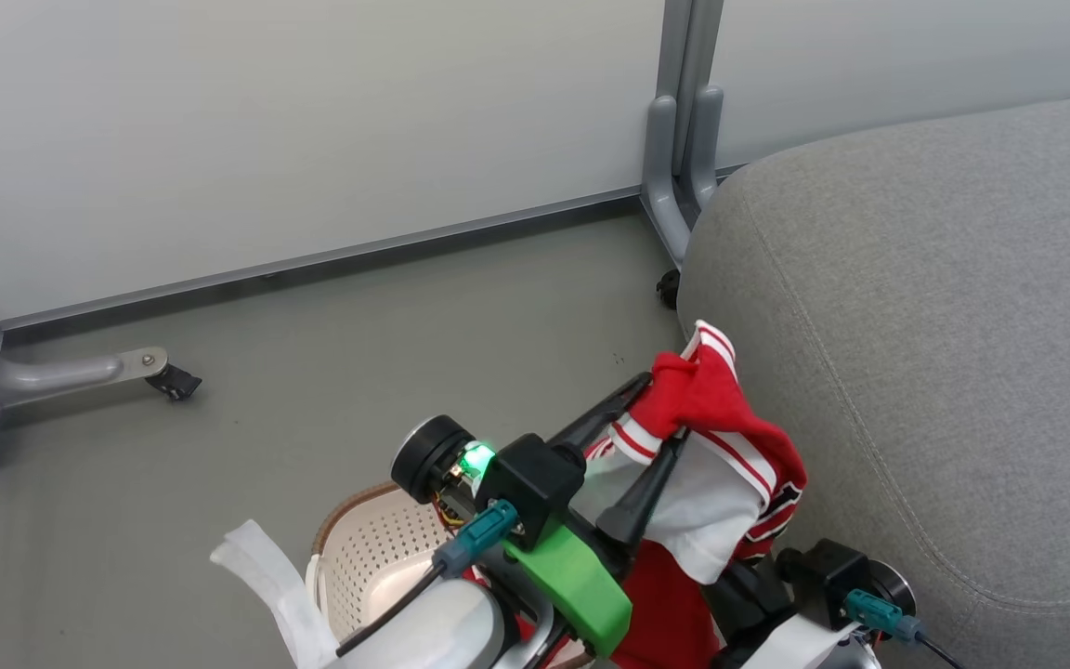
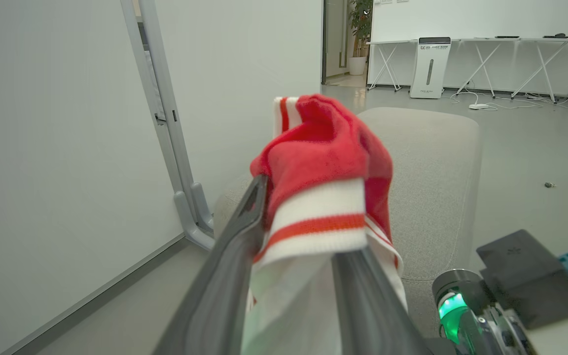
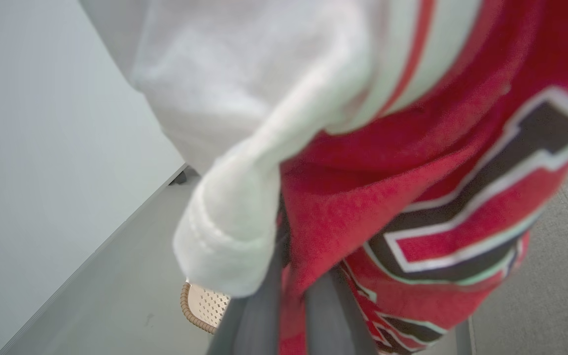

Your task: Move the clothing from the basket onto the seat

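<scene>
Clothing (image 1: 730, 409) is up in the air, clear of the basket (image 1: 377, 548) and right at the rounded edge of the seat (image 1: 944, 325). It is not lying on the cushion. In the head view its top corner overlaps the seat edge, but I can't tell if it touches.

Left claw (image 1: 665, 409): fingers spread apart. The red bunch and the white-and-red striped band sit over and between the tips, and a white panel hangs down between the fingers (draped rather than squeezed, going by the left wrist view).

Right claw (image 3: 296, 296): fingers pressed together low on the clothing, pinching a strip of red fabric. Just above them are a white cuff and a red panel with black, white-edged lettering, all close and blurred.

More red fabric hangs below the left claw toward the basket. I can't tell whether it is the same garment or another.

The basket stands on the grey floor (image 1: 358, 372) left of the seat, partly hidden by the left arm, with its brown rim and perforated wall showing. Behind it is a pale wall panel (image 1: 266, 139) with a grey post (image 1: 684, 139) beside the seat.
</scene>
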{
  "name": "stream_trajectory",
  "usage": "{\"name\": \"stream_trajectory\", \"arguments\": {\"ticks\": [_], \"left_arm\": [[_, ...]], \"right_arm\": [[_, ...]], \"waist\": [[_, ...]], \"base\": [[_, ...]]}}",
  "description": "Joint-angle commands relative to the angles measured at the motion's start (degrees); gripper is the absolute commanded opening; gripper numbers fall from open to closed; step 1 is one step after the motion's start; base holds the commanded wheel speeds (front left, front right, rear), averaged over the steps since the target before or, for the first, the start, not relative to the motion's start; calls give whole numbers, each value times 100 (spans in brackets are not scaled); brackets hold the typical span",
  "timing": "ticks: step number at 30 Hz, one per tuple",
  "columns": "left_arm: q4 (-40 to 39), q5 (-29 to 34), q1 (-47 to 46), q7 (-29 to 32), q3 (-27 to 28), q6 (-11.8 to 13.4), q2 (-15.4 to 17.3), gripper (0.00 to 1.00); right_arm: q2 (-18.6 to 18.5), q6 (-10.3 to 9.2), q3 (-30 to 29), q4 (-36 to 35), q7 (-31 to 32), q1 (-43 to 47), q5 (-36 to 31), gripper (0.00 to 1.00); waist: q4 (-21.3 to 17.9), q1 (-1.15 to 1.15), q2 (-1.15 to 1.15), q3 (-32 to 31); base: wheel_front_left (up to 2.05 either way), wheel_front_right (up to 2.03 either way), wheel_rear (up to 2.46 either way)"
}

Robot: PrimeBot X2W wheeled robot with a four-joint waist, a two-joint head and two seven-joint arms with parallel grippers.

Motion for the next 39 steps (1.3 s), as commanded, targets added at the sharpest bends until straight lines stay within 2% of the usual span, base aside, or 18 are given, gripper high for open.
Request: {"name": "stream_trajectory", "arguments": {"ticks": [1, 20, 26, 32, 37, 39], "left_arm": [[35, -26, 70, -11, 14, 24, 37, 100], [219, -91, 112, -62, 30, 74, 176, 100], [418, -58, 186, -129, 86, 198, 300, 100], [626, -71, 344, -423, 229, 303, 481, 100], [743, -39, 580, -741, 431, 482, 645, 100], [707, -107, 708, -842, 499, 405, 681, 100]], "right_arm": [[-22, -6, -17, -30, -28, 36, -13, 0], [-25, -6, -123, -79, -28, 20, -69, 0], [-31, -6, -268, -241, -29, 12, -149, 0], [29, -5, -495, -657, -28, 16, -289, 0], [46, -6, -630, -1087, -28, -45, -429, 0], [36, -6, -681, -1255, -29, -71, -479, 0]], "waist": [[8, 0, 0, 8], [-33, 0, 0, 82], [-140, 0, 0, 164], [-401, 0, 0, 364], [-768, 0, 0, 593], [-925, 0, 0, 679]], "base": [[0, 0, 0], [0, 0, 0], [0, 0, 0], [0, 0, 0], [0, 0, 0], [0, 0, 0]]}}
